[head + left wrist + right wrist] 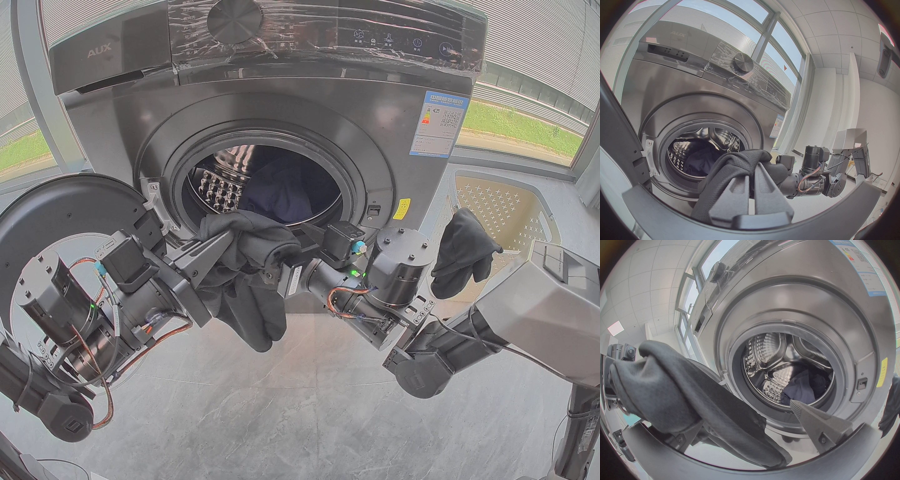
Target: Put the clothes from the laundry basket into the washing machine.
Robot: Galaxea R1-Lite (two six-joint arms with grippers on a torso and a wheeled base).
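Left gripper [226, 242] is clamped tight on a black garment [250, 294] that dangles right at the mouth of the washing machine [375, 156]. Right gripper [737, 418] is spread wide, with the same cloth draped over one finger. Another dark piece [462, 253] hangs on the laundry basket [509, 206] rim.

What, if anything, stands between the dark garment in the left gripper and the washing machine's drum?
Nothing visible: the door is swung open, and the drum mouth lies clear just beyond the dark garment.
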